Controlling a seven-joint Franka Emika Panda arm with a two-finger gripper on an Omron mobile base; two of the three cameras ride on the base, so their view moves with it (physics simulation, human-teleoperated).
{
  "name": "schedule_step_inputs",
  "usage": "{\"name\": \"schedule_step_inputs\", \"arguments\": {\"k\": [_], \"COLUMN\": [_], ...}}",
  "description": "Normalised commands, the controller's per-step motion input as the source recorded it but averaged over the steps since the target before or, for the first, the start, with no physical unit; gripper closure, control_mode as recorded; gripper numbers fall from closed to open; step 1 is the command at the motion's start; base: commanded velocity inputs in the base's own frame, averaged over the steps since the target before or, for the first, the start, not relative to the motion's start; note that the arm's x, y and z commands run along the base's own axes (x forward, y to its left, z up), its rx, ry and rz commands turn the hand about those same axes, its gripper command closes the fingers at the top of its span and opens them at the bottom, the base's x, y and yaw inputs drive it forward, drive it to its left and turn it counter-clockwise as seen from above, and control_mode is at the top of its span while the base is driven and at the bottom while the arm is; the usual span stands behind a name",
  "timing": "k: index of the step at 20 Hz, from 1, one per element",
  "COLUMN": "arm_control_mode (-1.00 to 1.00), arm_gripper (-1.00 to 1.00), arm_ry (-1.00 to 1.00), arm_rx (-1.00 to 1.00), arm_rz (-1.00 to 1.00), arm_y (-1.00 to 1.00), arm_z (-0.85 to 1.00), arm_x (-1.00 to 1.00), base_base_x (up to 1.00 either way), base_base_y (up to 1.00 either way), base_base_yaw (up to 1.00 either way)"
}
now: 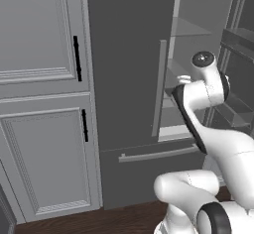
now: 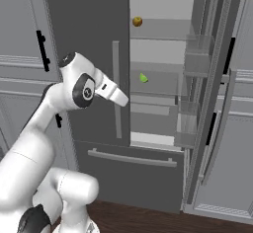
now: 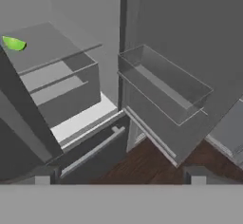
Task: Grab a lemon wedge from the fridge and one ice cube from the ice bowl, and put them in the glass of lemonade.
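Note:
The fridge (image 1: pixel 129 54) stands with its right door swung open and its left door shut. A tiny yellow-green lemon wedge (image 2: pixel 143 78) lies on the middle shelf, and it also sits at the upper left of the hand view as the lemon wedge (image 3: pixel 14 43). My gripper (image 2: pixel 124 100) hovers in front of the left door's bar handle, below and left of the wedge and well short of it. Its dark fingertips (image 3: pixel 42 179) stand wide apart, open, with nothing between them. The ice bowl and the glass of lemonade are out of view.
A round orange-brown fruit (image 2: pixel 137 21) rests on the upper shelf. The open door (image 2: pixel 212 103) carries translucent bins (image 3: pixel 163 88). Below is the freezer drawer with a bar handle (image 2: pixel 131 158). Panelled cabinets (image 1: pixel 39 129) flank the left; the wood floor (image 2: pixel 148 219) lies below.

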Motion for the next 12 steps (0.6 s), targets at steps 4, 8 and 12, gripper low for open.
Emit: {"name": "schedule_step_inputs", "arguments": {"k": [4, 8, 12], "arm_control_mode": [-1.0, -1.0, -1.0], "arm_gripper": [-1.0, -1.0, -1.0], "arm_ry": [0.06, -0.02, -0.09], "arm_rx": [0.09, 0.05, 0.0], "arm_rz": [0.66, 0.44, 0.08], "arm_y": [0.58, 0.5, 0.37], "arm_z": [0.51, 0.24, 0.12], "arm_x": [-0.32, -0.37, -0.11], "base_base_x": [0.0, 0.0, 0.0], "base_base_y": [0.0, 0.0, 0.0], "base_base_yaw": [0.0, 0.0, 0.0]}}
